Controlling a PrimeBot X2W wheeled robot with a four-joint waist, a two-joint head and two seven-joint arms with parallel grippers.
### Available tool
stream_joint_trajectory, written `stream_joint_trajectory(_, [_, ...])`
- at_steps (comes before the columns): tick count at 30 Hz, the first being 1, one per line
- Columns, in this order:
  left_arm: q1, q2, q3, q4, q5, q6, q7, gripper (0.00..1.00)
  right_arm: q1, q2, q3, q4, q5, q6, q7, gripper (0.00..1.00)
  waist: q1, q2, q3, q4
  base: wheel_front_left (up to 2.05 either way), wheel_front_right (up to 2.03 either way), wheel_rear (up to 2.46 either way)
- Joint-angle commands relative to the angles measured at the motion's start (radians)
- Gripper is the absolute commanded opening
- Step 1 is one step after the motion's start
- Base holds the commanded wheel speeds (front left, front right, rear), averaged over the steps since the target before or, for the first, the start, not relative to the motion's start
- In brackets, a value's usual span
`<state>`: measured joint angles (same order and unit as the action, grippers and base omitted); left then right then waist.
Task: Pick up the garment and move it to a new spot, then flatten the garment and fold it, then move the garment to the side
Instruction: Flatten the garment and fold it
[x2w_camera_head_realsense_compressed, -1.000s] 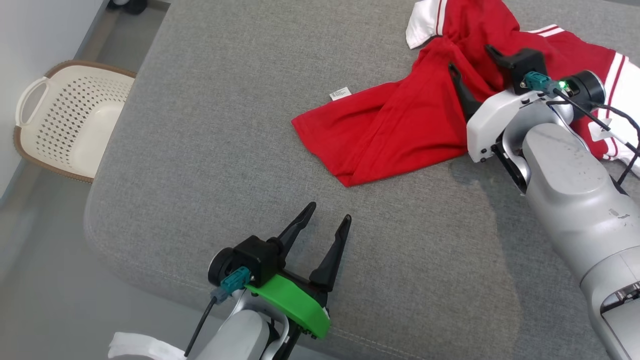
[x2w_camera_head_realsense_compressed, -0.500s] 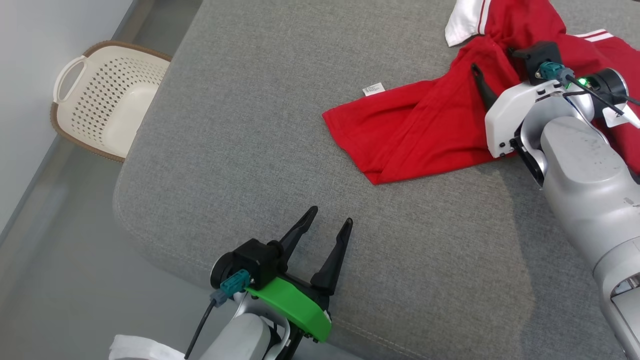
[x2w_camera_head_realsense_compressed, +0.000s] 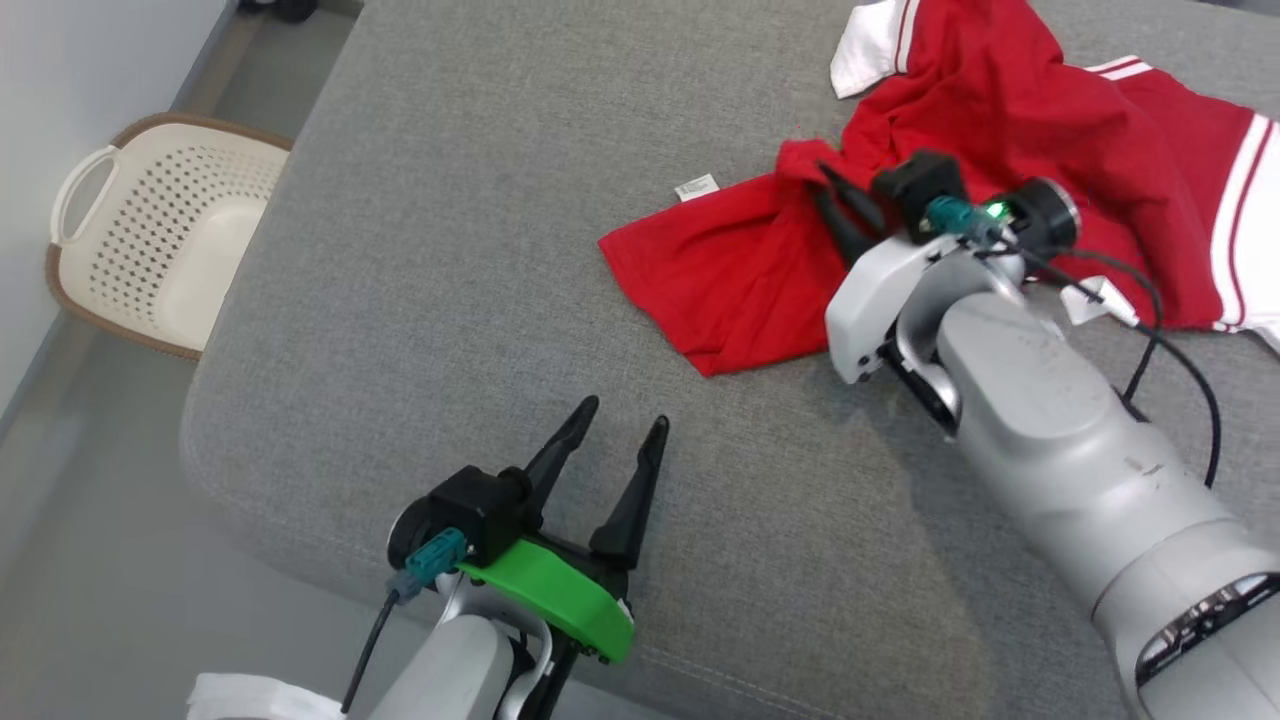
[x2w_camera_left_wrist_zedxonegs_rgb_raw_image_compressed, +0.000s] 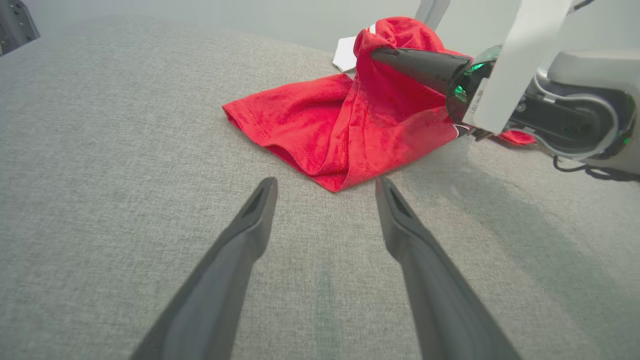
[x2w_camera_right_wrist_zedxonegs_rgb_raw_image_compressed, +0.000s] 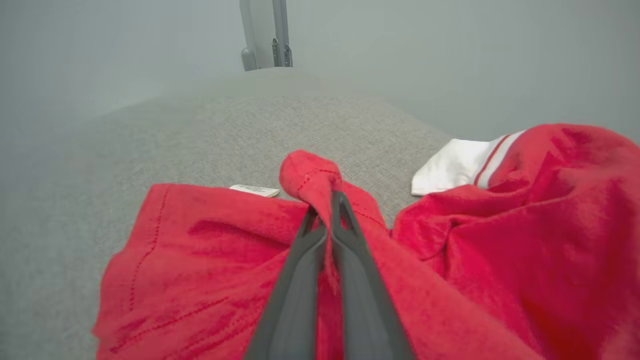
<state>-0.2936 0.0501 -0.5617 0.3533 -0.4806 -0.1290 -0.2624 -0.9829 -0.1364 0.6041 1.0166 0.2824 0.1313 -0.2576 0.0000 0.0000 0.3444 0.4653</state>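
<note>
The garment (x2w_camera_head_realsense_compressed: 1000, 120) is a crumpled red shirt with white striped sleeves, lying at the far right of the grey cushioned surface (x2w_camera_head_realsense_compressed: 480, 300). My right gripper (x2w_camera_head_realsense_compressed: 822, 185) is shut on a pinched fold of the red cloth (x2w_camera_right_wrist_zedxonegs_rgb_raw_image_compressed: 310, 175) and holds that fold up off the surface. In the left wrist view the garment (x2w_camera_left_wrist_zedxonegs_rgb_raw_image_compressed: 320, 120) hangs from the right gripper (x2w_camera_left_wrist_zedxonegs_rgb_raw_image_compressed: 380, 52). My left gripper (x2w_camera_head_realsense_compressed: 622, 418) stands open near the front edge with nothing between its fingers (x2w_camera_left_wrist_zedxonegs_rgb_raw_image_compressed: 250, 220), short of the shirt's near hem.
A cream perforated laundry basket (x2w_camera_head_realsense_compressed: 150, 250) sits on the floor to the left of the surface. A small white label (x2w_camera_head_realsense_compressed: 696, 186) lies by the shirt's hem. Bare grey fabric stretches left and in front of the garment. The surface's rounded corner is at lower left.
The right gripper has moved leftward and shut on a fold of the red shirt. The head camera shifted. The left gripper stays open and still.
</note>
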Motion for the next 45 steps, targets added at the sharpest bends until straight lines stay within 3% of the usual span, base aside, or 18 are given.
stream_joint_trajectory(1, [0.013,0.003,0.015,0.001,0.012,-0.002,-0.003,1.0,0.031,-0.006,0.018,-0.027,0.03,-0.001,-0.007,0.0,0.0,0.0,-0.046,-0.054,0.0,0.0,0.0])
stream_joint_trajectory(5, [0.024,0.003,0.086,0.01,0.033,-0.002,-0.003,1.0,0.157,-0.029,0.196,-0.208,0.185,-0.001,0.009,0.0,0.0,0.0,-0.098,-0.122,0.0,0.0,0.0])
stream_joint_trajectory(12, [0.039,0.003,0.197,0.04,0.079,-0.002,-0.003,1.0,0.301,-0.151,0.513,-0.543,0.452,-0.001,0.131,0.0,0.0,0.0,-0.169,-0.214,0.0,0.0,0.0])
stream_joint_trajectory(13, [0.042,0.003,0.212,0.045,0.086,-0.002,-0.003,1.0,0.305,-0.164,0.553,-0.581,0.484,-0.001,0.151,0.18,0.0,0.0,-0.175,-0.225,0.0,0.0,0.0])
stream_joint_trajectory(14, [0.041,0.003,0.234,0.05,0.092,-0.002,-0.003,1.0,0.31,-0.178,0.587,-0.612,0.519,-0.001,0.172,0.43,0.0,0.0,-0.176,-0.236,0.0,0.0,0.0])
stream_joint_trajectory(15, [0.04,0.003,0.253,0.056,0.095,-0.002,-0.003,1.0,0.312,-0.193,0.607,-0.635,0.55,-0.001,0.187,1.0,0.0,0.0,-0.179,-0.247,0.0,0.0,0.0])
stream_joint_trajectory(18, [-0.004,0.006,0.31,0.094,0.139,-0.002,-0.003,1.0,0.273,-0.234,0.629,-0.698,0.61,-0.001,0.171,1.0,0.0,0.0,-0.17,-0.294,0.0,0.0,0.0])
stream_joint_trajectory(21, [-0.057,0.015,0.353,0.14,0.163,-0.002,-0.003,1.0,0.251,-0.258,0.582,-0.681,0.602,-0.001,0.114,1.0,0.0,0.0,-0.147,-0.334,0.0,0.0,0.0])
stream_joint_trajectory(28, [-0.204,0.053,0.431,0.293,0.22,0.018,-0.003,1.0,0.245,-0.245,0.443,-0.599,0.552,-0.001,0.03,1.0,0.0,0.0,-0.088,-0.427,0.0,0.0,0.0])
stream_joint_trajectory(35, [-0.367,0.12,0.412,0.584,0.271,0.016,0.005,1.0,0.277,-0.209,0.266,-0.518,0.455,-0.001,0.0,1.0,0.0,0.0,-0.024,-0.522,0.0,0.0,0.0])
stream_joint_trajectory(41, [-0.445,0.151,0.363,0.761,0.298,0.007,0.038,1.0,0.311,-0.185,0.124,-0.5,0.384,-0.001,-0.008,1.0,0.0,0.0,0.0,-0.554,0.0,0.0,0.0])
stream_joint_trajectory(42, [-0.452,0.154,0.359,0.785,0.296,0.007,0.047,0.76,0.317,-0.177,0.102,-0.5,0.375,-0.001,-0.008,1.0,0.0,0.0,0.003,-0.556,0.0,0.0,0.0])
stream_joint_trajectory(43, [-0.459,0.158,0.354,0.801,0.299,0.007,0.044,0.0,0.322,-0.172,0.08,-0.498,0.361,-0.001,-0.007,1.0,0.0,0.0,0.005,-0.558,0.0,0.0,0.0])
stream_joint_trajectory(45, [-0.469,0.166,0.352,0.832,0.296,0.007,0.043,0.0,0.334,-0.158,0.04,-0.496,0.342,-0.001,-0.007,1.0,0.0,0.0,0.008,-0.561,0.0,0.0,0.0])
